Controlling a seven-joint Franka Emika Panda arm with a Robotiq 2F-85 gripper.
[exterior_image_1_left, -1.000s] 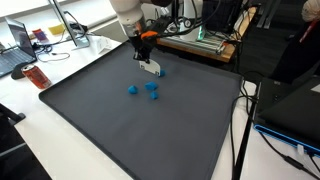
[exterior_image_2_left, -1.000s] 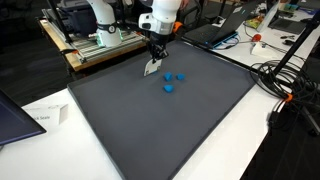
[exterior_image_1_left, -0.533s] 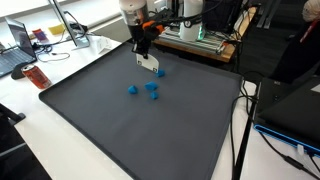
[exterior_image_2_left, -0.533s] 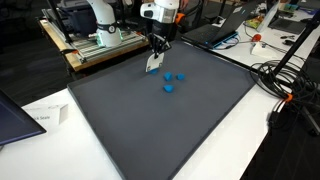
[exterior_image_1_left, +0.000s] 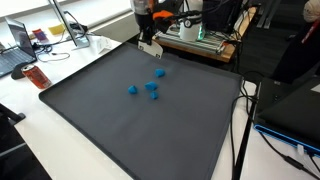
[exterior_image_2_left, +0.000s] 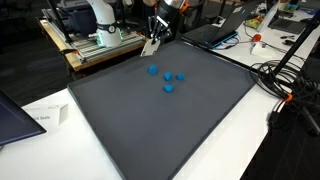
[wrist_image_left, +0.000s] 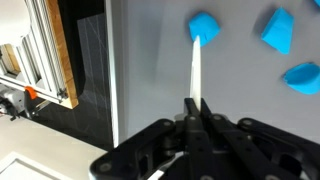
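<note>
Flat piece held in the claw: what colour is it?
White. The flat piece shows best in the wrist view, edge-on, pinched in the claw.

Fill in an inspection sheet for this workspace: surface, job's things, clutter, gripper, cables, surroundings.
Surface: dark mat covering most of a white table; flat, no spills seen.
Job's things: white card held off the mat near its far edge; four blue blocks lie loose on the mat, apart from the card.
Clutter: paper and laptop on the table beside the mat; nothing but the blocks on the mat.
Gripper: gripper shut on the card, which is edge-on in the wrist view.
Cables: black cables trail off the mat's side.
Surroundings: metal rack and crowded desks behind.
</note>
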